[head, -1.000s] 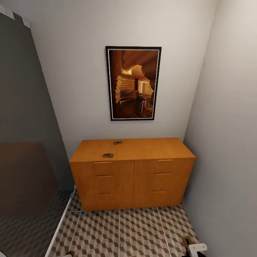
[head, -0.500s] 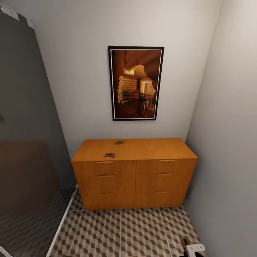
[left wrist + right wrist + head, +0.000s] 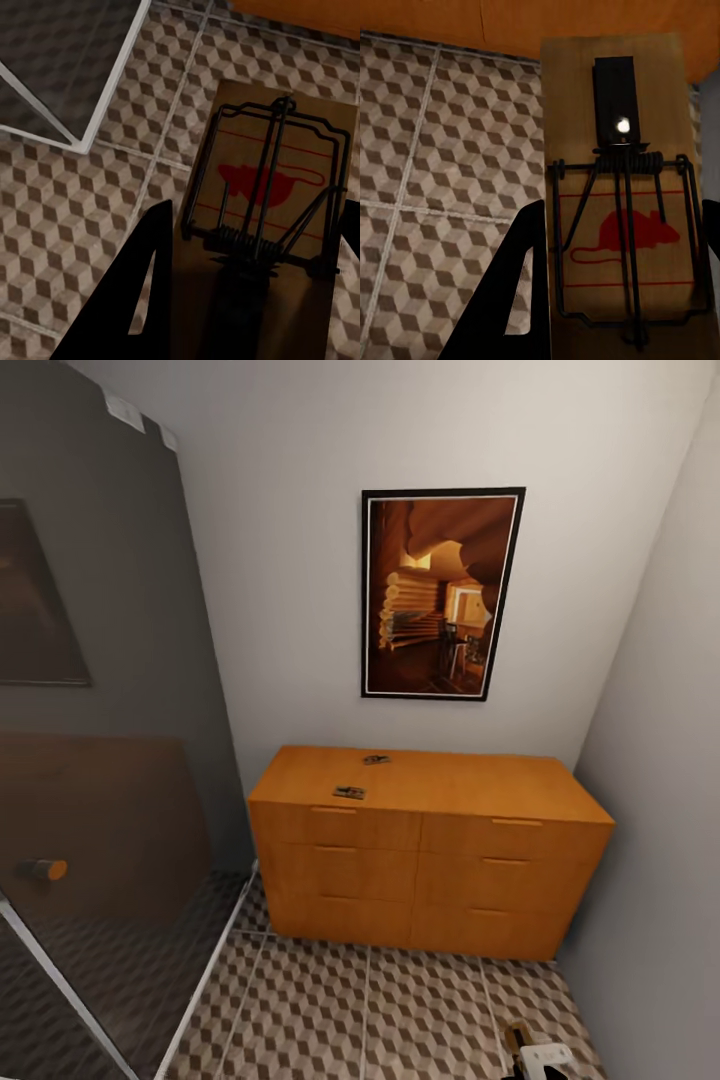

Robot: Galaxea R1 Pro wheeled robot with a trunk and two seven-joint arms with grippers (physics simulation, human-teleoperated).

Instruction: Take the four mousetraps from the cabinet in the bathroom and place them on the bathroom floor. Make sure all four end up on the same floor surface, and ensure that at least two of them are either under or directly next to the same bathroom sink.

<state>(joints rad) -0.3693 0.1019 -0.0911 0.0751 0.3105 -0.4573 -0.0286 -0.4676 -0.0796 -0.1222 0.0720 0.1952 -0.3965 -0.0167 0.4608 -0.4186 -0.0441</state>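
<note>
At the bottom right edge of the head view, only a cut-off white and black part of the right gripper shows above the tiles, with the tan end of the mousetrap it holds.

Four mousetraps are visible in all. Two lie on the flat top of the cabinet: the front mousetrap near the front edge over the left drawers, and the rear mousetrap further back, apart from it. Both are too small to read their bars or red marks, though each seems to lie with its long side roughly along the cabinet's width.

The third mousetrap sits between the dark fingers of the left end effector, pinched there, its long axis running along the fingers, spring coil toward the camera and the red mark beyond it. Its near end is lost in shadow.

The fourth mousetrap is pinched in the right end effector, also lengthwise along the fingers, its red mouse print near the camera and the black catch plate at the far end.

Both held traps hang above the bathroom floor, with the cabinet's orange base just past them. A framed picture hangs on the wall above the cabinet, and a glass shower screen stands to the left.
</note>
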